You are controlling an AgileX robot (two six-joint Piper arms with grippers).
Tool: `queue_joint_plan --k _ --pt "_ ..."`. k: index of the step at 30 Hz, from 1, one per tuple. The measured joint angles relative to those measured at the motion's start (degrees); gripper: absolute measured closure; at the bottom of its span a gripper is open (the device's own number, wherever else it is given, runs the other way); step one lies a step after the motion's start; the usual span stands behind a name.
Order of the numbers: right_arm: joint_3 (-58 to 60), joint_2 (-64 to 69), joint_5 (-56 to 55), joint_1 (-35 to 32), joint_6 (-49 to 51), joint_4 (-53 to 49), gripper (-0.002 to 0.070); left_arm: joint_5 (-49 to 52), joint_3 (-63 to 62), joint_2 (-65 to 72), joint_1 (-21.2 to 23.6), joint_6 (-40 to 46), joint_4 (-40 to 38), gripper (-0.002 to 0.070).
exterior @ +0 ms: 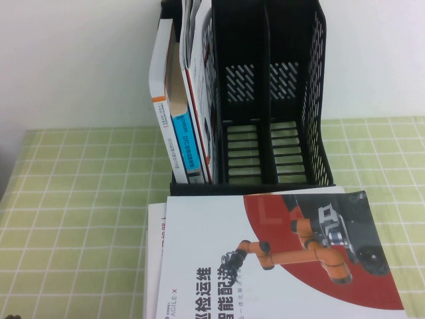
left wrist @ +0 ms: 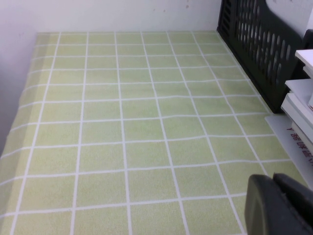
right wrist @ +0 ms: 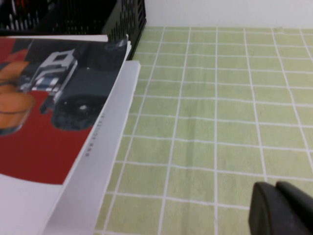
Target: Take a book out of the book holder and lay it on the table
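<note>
The book (exterior: 279, 259), white with a dark-red curve and an orange robot arm, lies flat face up on the table (exterior: 80, 199) in front of the black book holder (exterior: 265, 100). It rests on another white book. In the right wrist view the book (right wrist: 44, 122) lies beside my right gripper (right wrist: 276, 187), which is shut and empty, low over the cloth. My left gripper (left wrist: 273, 178) is shut and empty over the cloth, left of the book stack (left wrist: 298, 112) and the holder (left wrist: 259, 44). Neither gripper shows in the high view.
Several upright books (exterior: 182, 119) fill the holder's left compartment; the other two compartments hold nothing. A second white book (exterior: 154, 266) sticks out from under the task book on its left. A white wall (exterior: 80, 60) stands behind the table.
</note>
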Motion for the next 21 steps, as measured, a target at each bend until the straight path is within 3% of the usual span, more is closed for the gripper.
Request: queue_joint_plan --k 21 --pt "0.0 0.0 0.3 0.0 1.7 1.0 0.0678 0.0 0.0 0.0 0.0 0.1 0.0 0.0678"
